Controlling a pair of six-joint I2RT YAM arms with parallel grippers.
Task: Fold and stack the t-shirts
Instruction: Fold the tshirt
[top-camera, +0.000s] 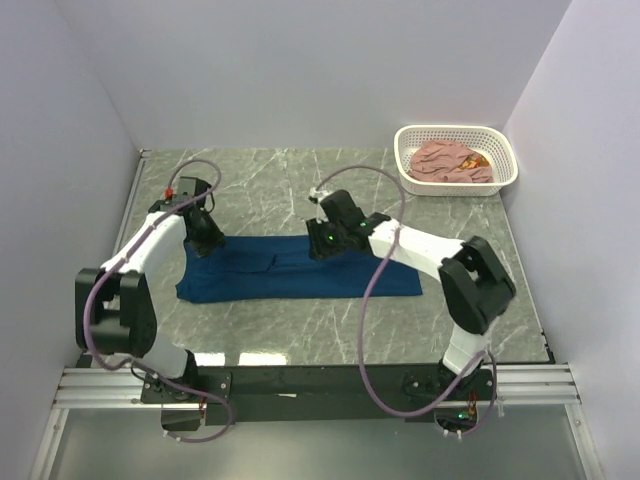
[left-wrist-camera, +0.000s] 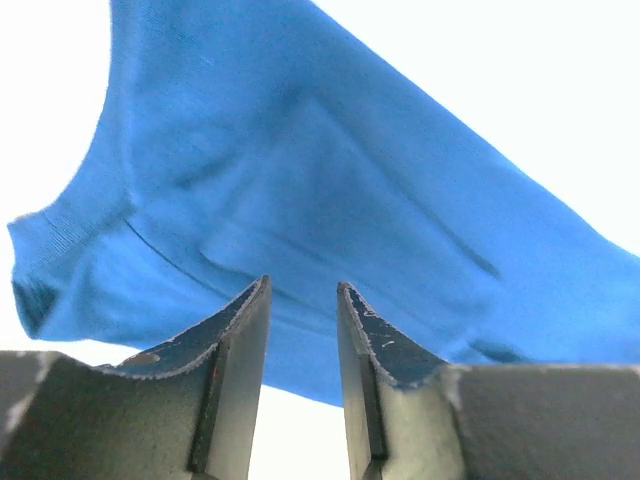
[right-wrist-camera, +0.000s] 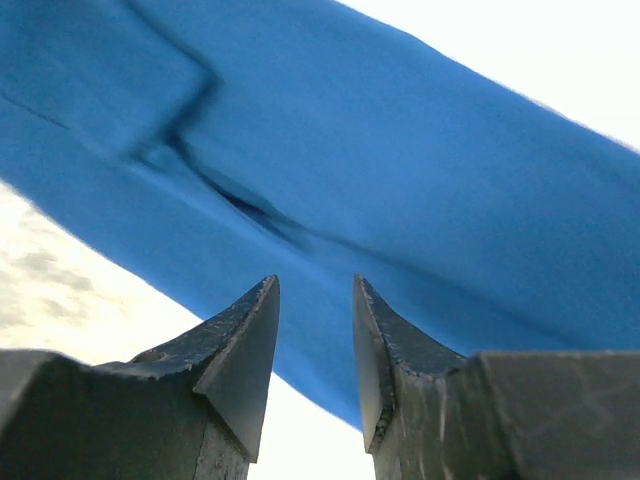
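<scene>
The navy blue t-shirt (top-camera: 290, 272) lies flat on the table as a long folded strip. My left gripper (top-camera: 208, 240) is at the strip's far left corner, and in the left wrist view it (left-wrist-camera: 303, 288) is open just above the cloth (left-wrist-camera: 300, 180) with nothing between its fingers. Over the middle of the far edge, my right gripper (top-camera: 325, 243) also stands open (right-wrist-camera: 315, 282), and the navy cloth (right-wrist-camera: 400, 170) lies beyond its tips. The pink t-shirt (top-camera: 452, 160) lies crumpled in the basket.
A white perforated basket (top-camera: 505, 172) stands at the back right corner of the marble table. White walls close in the left, back and right sides. Purple cables loop from both arms over the table.
</scene>
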